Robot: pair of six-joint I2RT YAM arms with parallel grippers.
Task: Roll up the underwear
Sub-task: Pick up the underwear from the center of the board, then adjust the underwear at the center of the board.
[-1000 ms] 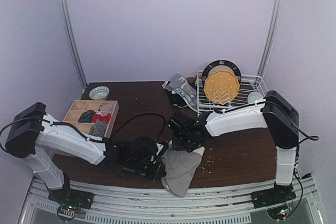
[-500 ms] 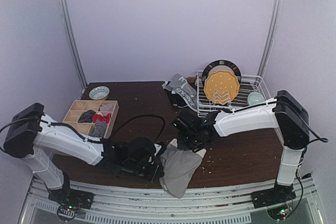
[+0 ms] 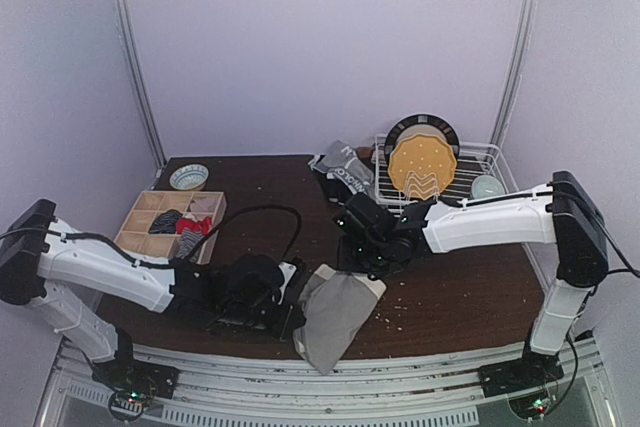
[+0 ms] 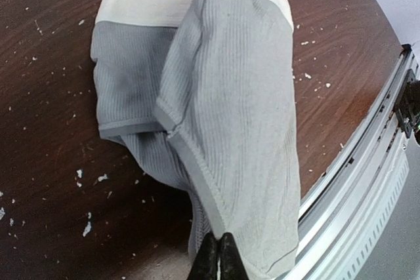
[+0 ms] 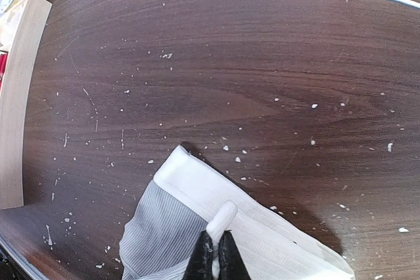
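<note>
I am working over one dark brown wooden worktop (image 3: 470,292) with two tools.

Nearest me, one light grey ribbed brief (image 4: 230,116) with a white waistband is lying crumpled and folded over on itself at the near edge. Its lower end is hanging over the metal rail (image 4: 367,181). My left tool (image 4: 218,257) is pressed together, pinching the hem at the near end of the brief. My right tool (image 5: 215,257) is also closed tight, pinching the white waistband at the far end and raising a small peak in it.

I judge that I am stretching this one brief out between the two tools ahead of rolling; no roll is begun. The next move is calling for drawing it taut, setting it down flat farther in from the edge, and smoothing the fold before turning one end over.

Farther back on the left, one pale wooden divided tray (image 3: 221,209) is holding dark, red and striped cloth bundles, too small to count. Behind it, one small patterned bowl (image 3: 189,177) is sitting.

At the far middle, a heap of more underwear (image 3: 345,172) is lying. I am counting one grey piece with a white-lettered waistband and at least one black piece under it.

On the far right, one white wire rack (image 3: 465,185) is holding one round yellow plate (image 3: 422,169), one dark plate (image 3: 425,122) behind it and one pale bowl (image 3: 486,185).
</note>
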